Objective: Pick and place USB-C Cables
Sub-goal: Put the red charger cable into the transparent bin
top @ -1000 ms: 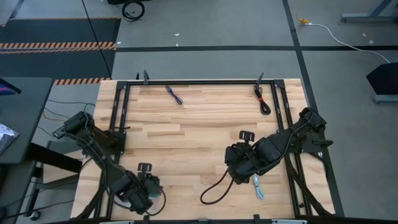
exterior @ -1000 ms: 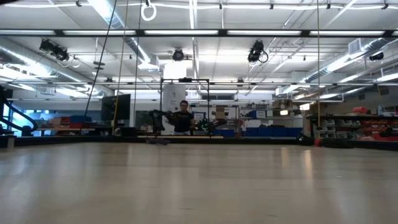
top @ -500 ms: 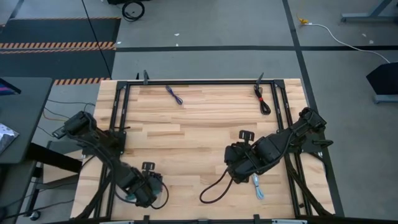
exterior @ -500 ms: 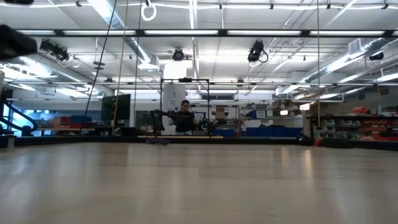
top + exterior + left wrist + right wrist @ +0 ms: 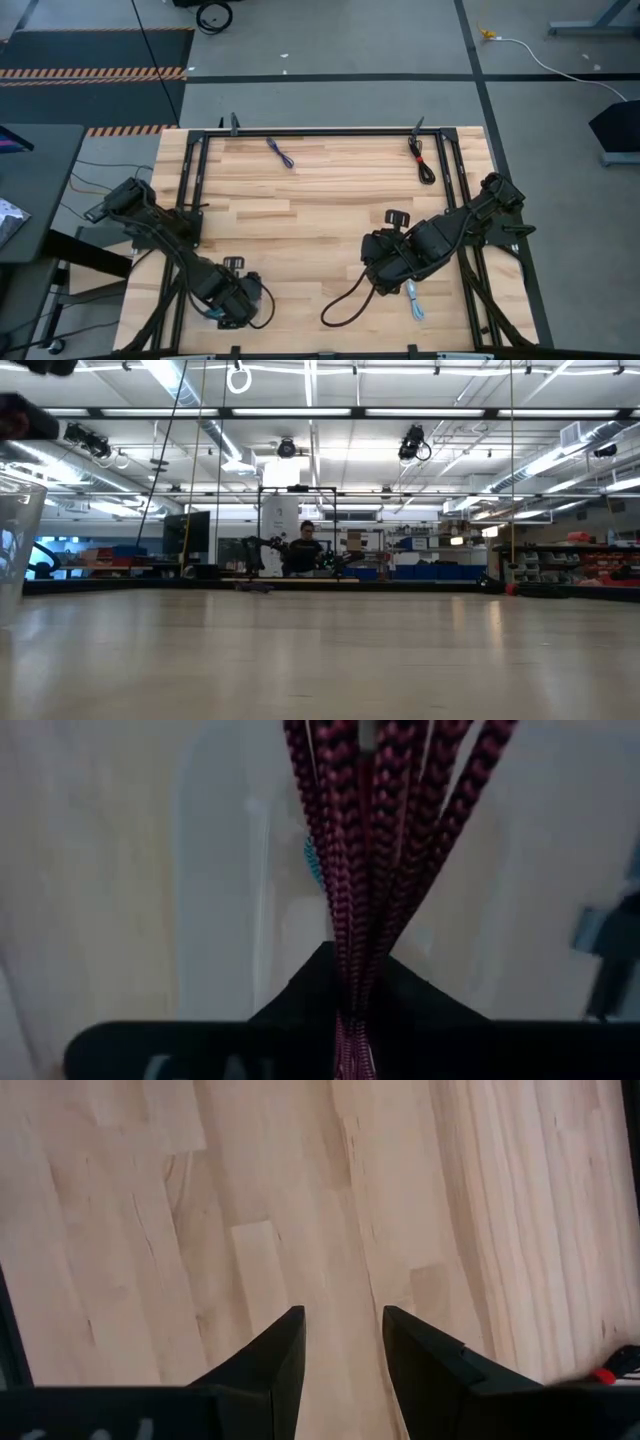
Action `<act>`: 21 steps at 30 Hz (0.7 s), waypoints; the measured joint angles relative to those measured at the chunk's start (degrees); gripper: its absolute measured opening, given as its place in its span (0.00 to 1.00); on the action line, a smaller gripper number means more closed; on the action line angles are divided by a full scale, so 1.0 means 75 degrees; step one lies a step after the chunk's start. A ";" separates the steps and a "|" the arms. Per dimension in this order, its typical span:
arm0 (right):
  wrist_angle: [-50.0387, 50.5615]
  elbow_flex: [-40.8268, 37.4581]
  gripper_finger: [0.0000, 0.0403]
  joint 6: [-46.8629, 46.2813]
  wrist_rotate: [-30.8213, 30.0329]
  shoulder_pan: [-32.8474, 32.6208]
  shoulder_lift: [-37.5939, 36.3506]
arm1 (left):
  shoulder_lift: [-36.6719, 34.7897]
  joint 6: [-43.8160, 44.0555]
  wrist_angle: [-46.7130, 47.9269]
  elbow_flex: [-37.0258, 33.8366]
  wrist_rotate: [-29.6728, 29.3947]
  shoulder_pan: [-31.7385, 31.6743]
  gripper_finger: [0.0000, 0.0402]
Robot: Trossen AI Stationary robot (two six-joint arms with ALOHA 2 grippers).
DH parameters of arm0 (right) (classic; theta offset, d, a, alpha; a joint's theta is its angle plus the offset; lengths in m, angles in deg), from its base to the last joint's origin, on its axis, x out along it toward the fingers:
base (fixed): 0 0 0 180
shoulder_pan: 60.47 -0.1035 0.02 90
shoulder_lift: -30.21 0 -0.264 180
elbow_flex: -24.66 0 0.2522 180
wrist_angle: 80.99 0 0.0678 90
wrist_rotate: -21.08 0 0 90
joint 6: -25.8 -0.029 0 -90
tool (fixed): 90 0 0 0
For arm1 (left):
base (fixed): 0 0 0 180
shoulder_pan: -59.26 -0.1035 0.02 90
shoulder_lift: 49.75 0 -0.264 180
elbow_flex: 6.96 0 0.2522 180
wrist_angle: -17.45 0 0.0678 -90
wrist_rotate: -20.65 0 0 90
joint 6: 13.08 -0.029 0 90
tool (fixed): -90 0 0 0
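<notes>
At the table's near left corner, the left gripper [image 5: 235, 305] pinches the maroon-red cable [image 5: 372, 870] between closed fingers, above a clear container [image 5: 215, 900] with something teal inside. Near right, the right gripper [image 5: 342, 1342] rests with fingers slightly apart, empty, beside the light blue cable [image 5: 413, 298]. Along the far edge lie the purple cable [image 5: 280, 152] and black-and-red cable [image 5: 421, 158].

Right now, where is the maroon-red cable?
The maroon-red cable hangs gripped in the left tool, at the table's near left corner in the high view. In the left wrist view it is above a clear container holding something teal.
</notes>
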 joint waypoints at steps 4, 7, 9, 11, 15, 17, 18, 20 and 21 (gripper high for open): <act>-0.0002 0.0000 0.35 -0.0009 0.0148 -0.0065 0.0000 | 0.0000 -0.0002 0.0161 0.0025 0.0492 0.0020 0.12; 0.0000 0.0000 0.35 -0.0009 0.0152 -0.0106 0.0000 | 0.0000 0.0000 0.0178 -0.0162 0.0810 0.0049 0.11; 0.0000 0.0000 0.35 -0.0009 0.0156 -0.0131 0.0000 | 0.0000 0.0010 0.0132 -0.0248 0.0846 0.0081 0.11; -0.0001 0.0000 0.35 -0.0010 0.0271 -0.0149 0.0000 | 0.0000 -0.0032 0.0143 -0.0260 0.0825 0.0090 0.14; -0.0006 -0.0074 0.35 -0.0368 0.0733 -0.0149 0.0000 | 0.0000 -0.0041 0.0020 -0.0260 0.0812 0.0131 0.25; -0.0005 -0.0202 0.36 -0.0714 0.0987 -0.0149 0.0000 | 0.0000 -0.0053 0.0039 -0.0260 0.0742 0.0133 0.31; -0.0012 -0.0282 0.36 -0.0884 0.1121 -0.0166 0.0000 | 0.0000 -0.0087 0.0039 -0.0260 0.0715 0.0133 0.35; -0.0006 -0.0526 0.37 -0.1292 0.1287 -0.0230 -0.0006 | 0.0000 -0.0212 0.0045 -0.0260 0.0640 0.0133 0.40; -0.0004 -0.0678 0.38 -0.1509 0.1357 -0.0261 -0.0006 | 0.0000 -0.0287 0.0042 -0.0260 0.0558 0.0133 0.43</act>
